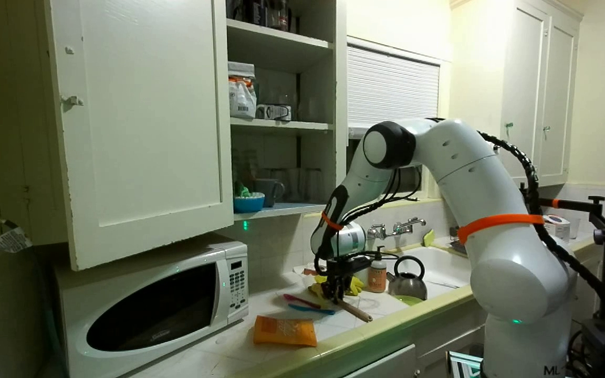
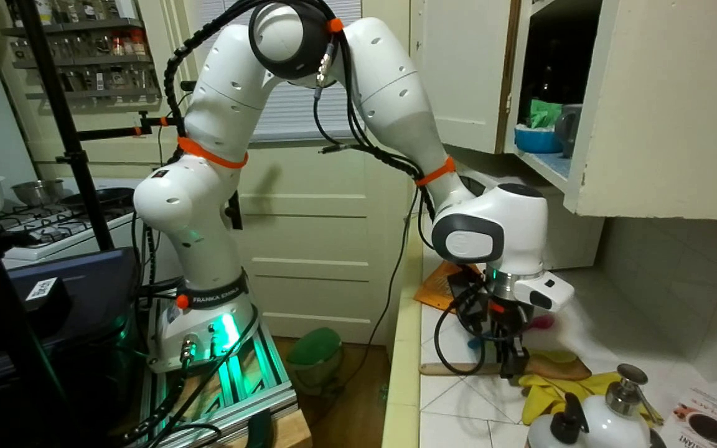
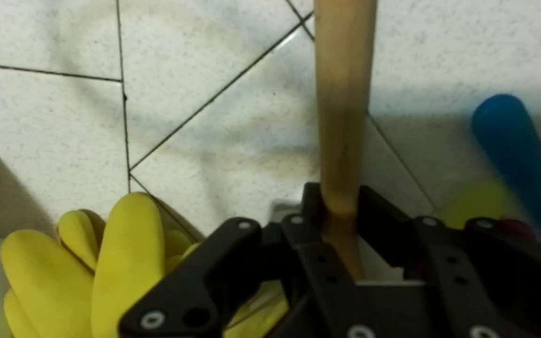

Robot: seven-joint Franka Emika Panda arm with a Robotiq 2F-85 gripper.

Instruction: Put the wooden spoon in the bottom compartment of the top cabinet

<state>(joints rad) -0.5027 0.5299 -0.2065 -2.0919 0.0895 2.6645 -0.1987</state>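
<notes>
— Where was the wooden spoon (image 3: pixel 345 94)?

— It was at the tiled bench (image 2: pixel 452 404), its handle aimed at the yellow front edge (image 2: pixel 403 386) and its butt end just beside that edge in both exterior views (whether it lay flat or was raised slightly, I could not tell)

— And how did the jaws stand?

— They were closed on the handle: in the wrist view the gripper (image 3: pixel 339 202) had a finger against either side, while its own linkage hid the bowl end

— What lay around it?

— Yellow rubber gloves (image 3: pixel 127 258) lay between the gripper and the back edge; a slim blue utensil (image 1: pixel 311 310) and a slim pink utensil (image 1: pixel 300 301) lay toward the microwave (image 1: pixel 155 299) end, with an orange packet (image 1: pixel 284 332) beside the front edge on that side; toward the sink (image 1: pixel 444 262) end stood a pump bottle (image 1: pixel 377 278) and a kettle (image 1: pixel 407 284)

— And the top cabinet (image 1: pixel 340 94)?

— It hung above the back edge, its door (image 1: pixel 145 121) standing open, and its bottom compartment (image 1: pixel 317 157) held a blue bowl (image 1: pixel 249 203) and a grey mug (image 1: pixel 269 192), well above the spoon
</notes>
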